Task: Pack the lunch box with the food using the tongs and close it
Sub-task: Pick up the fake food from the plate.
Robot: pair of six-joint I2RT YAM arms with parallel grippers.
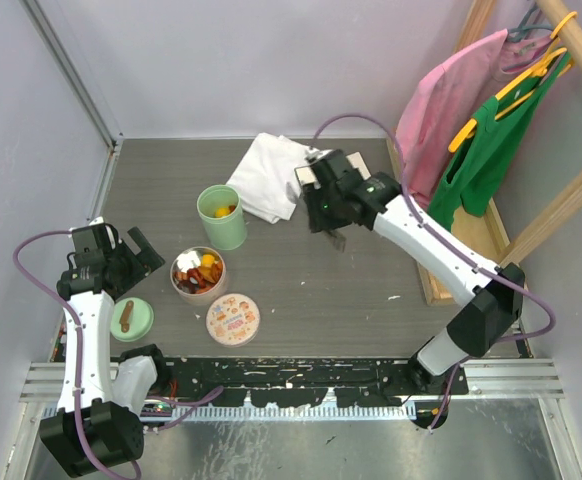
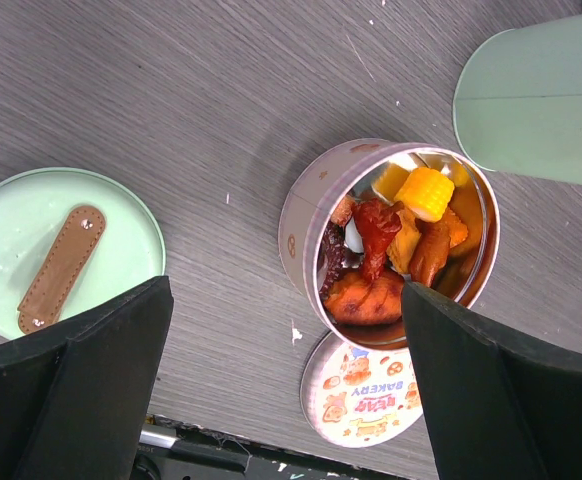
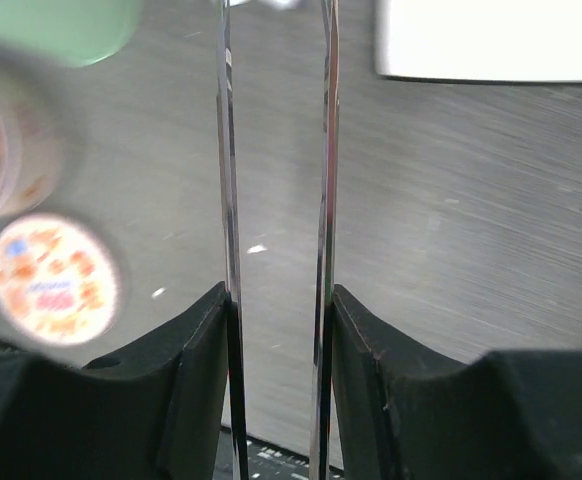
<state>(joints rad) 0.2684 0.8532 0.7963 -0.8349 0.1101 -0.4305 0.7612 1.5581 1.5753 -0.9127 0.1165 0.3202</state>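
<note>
A round tin [image 1: 199, 272] holds the food [image 2: 391, 250], a heap of orange, red, yellow and brown pieces. Behind it stands the mint-green lunch box [image 1: 221, 215] with a yellow piece inside. Its mint-green lid [image 1: 131, 320] with a brown knob [image 2: 61, 268] lies flat at the near left. My left gripper [image 1: 136, 250] hangs open just left of the tin, nothing between its fingers. My right gripper [image 1: 316, 205] hovers over mid-table beside the white cloth, part open around the tongs [image 3: 227, 150]. Their two thin arms stand apart and run forward, empty.
The tin's printed lid [image 1: 233, 318] lies flat in front of the tin. A white cloth [image 1: 271, 175] lies crumpled at the back. A wooden rack [image 1: 571, 190] with pink and green garments stands at the right edge. Grey walls close the back and left.
</note>
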